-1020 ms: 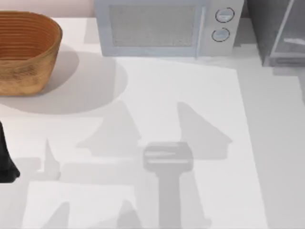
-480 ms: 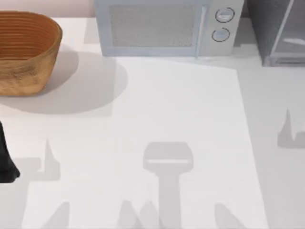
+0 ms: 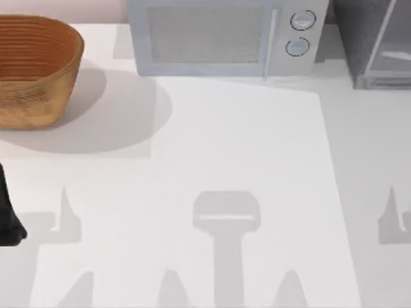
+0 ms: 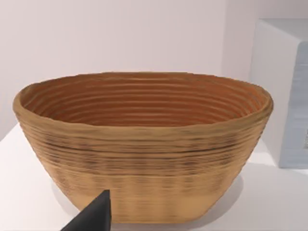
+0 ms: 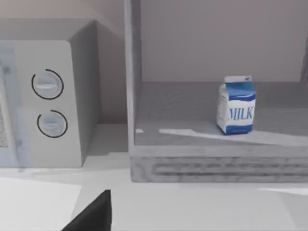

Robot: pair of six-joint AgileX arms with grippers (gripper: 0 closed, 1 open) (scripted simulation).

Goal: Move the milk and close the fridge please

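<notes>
Left arm [image 3: 8, 212]: dark link showing at the top view's left edge, low over the counter [image 3: 244, 141]. One dark fingertip [image 4: 94, 214] of the left end effector pokes into the left wrist view's lower edge; second finger out of frame, so opening unknown. Right end effector: one dark fingertip [image 5: 94, 214] at the lower edge of the right wrist view, same limitation. Neither visible fingertip touches anything.
</notes>
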